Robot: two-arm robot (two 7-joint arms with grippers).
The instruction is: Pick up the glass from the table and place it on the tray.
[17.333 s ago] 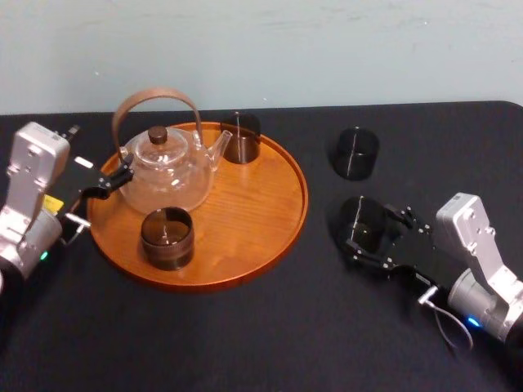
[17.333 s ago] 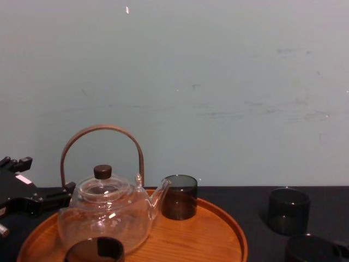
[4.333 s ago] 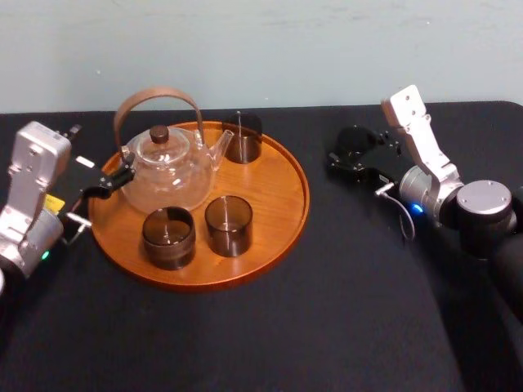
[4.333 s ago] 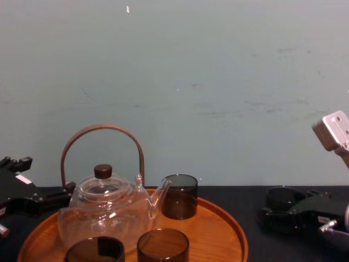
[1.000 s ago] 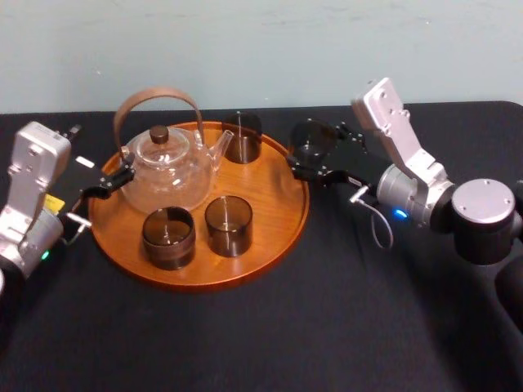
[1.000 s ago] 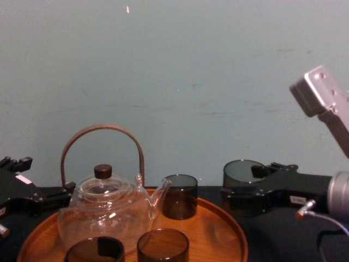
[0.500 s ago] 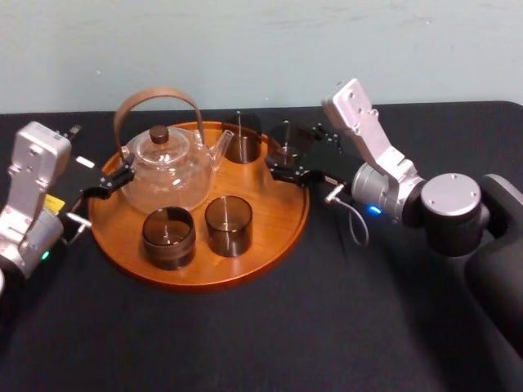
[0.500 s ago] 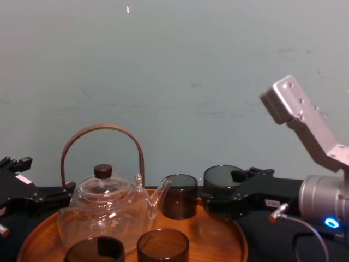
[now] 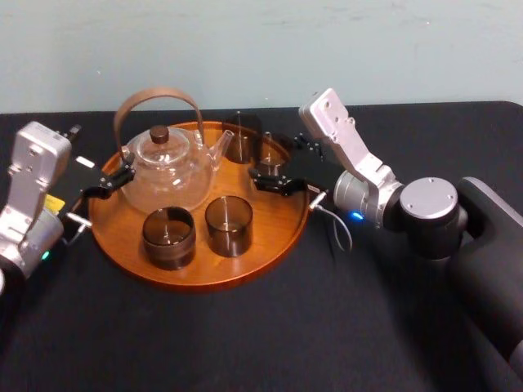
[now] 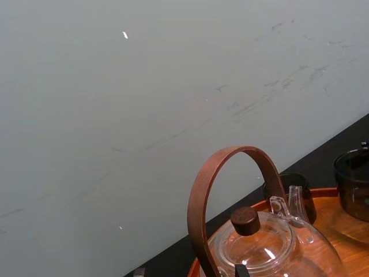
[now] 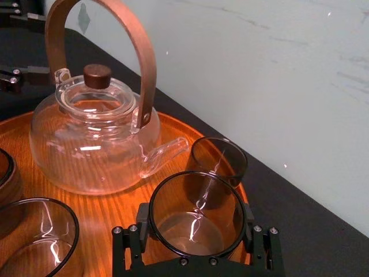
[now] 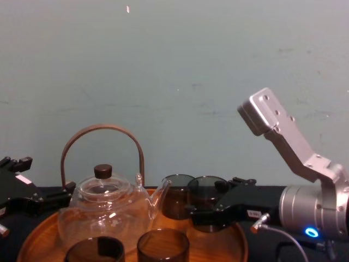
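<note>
Right hand [image 9: 279,181]: gripping the glass [image 9: 270,159] by its sides, one finger on each side of the wall, reaching in over the tray from the right.
Glass: sitting upright in that grip, mouth up, long axis running vertical; hanging over the right rear part of the tray [image 9: 204,282], inside the rim.
Contact with the wood: not showing clearly; possibly hovering just above the tray floor, possibly touching it already.
Deciding relation: lying straight below the glass is bare wood, so the coming move is probably calling for a short straight drop and then a release, not any sideways travel.
Neighbours: standing just beside the held glass, toward the left, is the rear glass [image 9: 239,140]; pointing at that rear glass is the spout of the teapot [image 9: 167,167]; sitting well apart toward the front are the two front glasses [image 9: 167,237] [image 9: 229,224].
Risk: judging the gap to the rear glass as narrow, so opening wide could be nudging it.
Nearer arm: being the right one, already carrying the load.
Left hand [image 9: 106,184]: parking at the tray's left edge beside the teapot, over the worktop [image 9: 327,327], taking no part.
Writing: showing a yellow sticker [image 9: 53,204] on the left arm and a small white label [image 12: 253,213] on the right hand, both too small for reading; no brand showing.
</note>
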